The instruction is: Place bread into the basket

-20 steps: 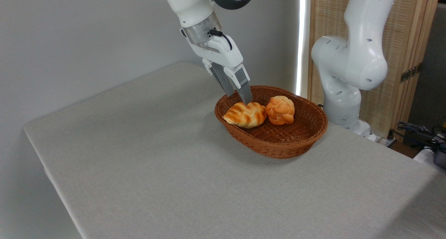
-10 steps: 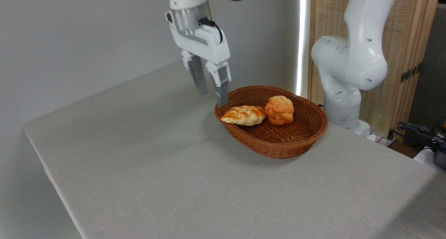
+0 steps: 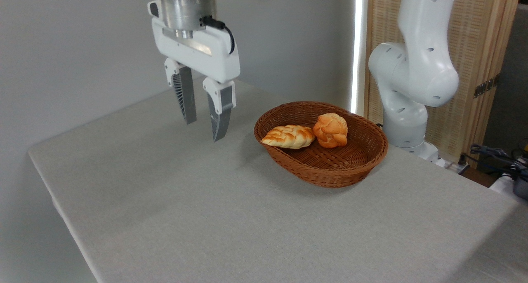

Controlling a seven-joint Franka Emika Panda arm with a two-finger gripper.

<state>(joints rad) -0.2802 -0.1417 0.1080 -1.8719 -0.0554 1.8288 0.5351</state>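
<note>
We see the gripper (image 3: pixel 205 130) with its fingers (image 3: pixel 184 95) spread fully wide, holding nothing, touching nothing, pointing down above the table (image 3: pixel 185 200). It hangs left of the basket (image 3: pixel 330 171), apart from its rim. We note the bread (image 3: pixel 288 136) lying inside the basket at its left side, next to a round knotted roll (image 3: pixel 331 130); they look to be touching, though we can't be sure from this angle. Arm base (image 3: pixel 408 89) stands behind the basket.
</note>
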